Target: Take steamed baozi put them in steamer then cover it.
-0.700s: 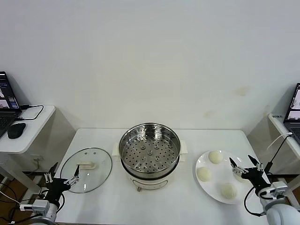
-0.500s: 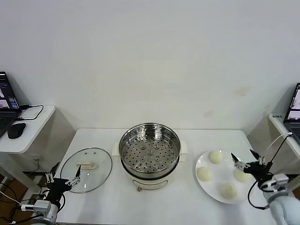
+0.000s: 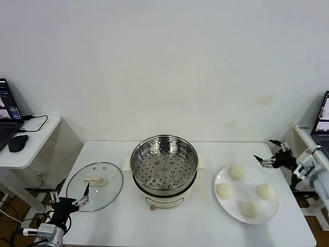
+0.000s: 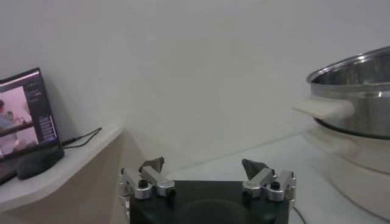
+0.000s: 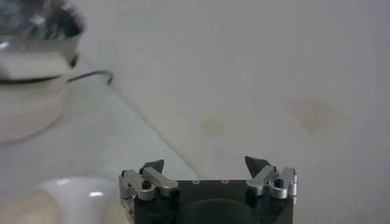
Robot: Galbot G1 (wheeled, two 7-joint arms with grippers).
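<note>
Risen off the plate [image 3: 222, 205], the right gripper [image 3: 273, 156] now hangs spread wide and empty beyond the four steamed baozi [image 3: 236, 172] lying there. Beside them stands the steamer [image 3: 163, 165], uncovered; the cover [image 3: 94, 186] lies near the open left gripper [image 3: 69, 194]. No writing is readable.

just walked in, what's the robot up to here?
Nothing is held yet. The right gripper hangs open past the far right edge of the flat white plate, which holds four cream-white round buns. The shiny steel steamer pot stands empty mid-table. Its clear glass lid lies flat to the pot's left, with the open left gripper at the lid's near edge.
</note>
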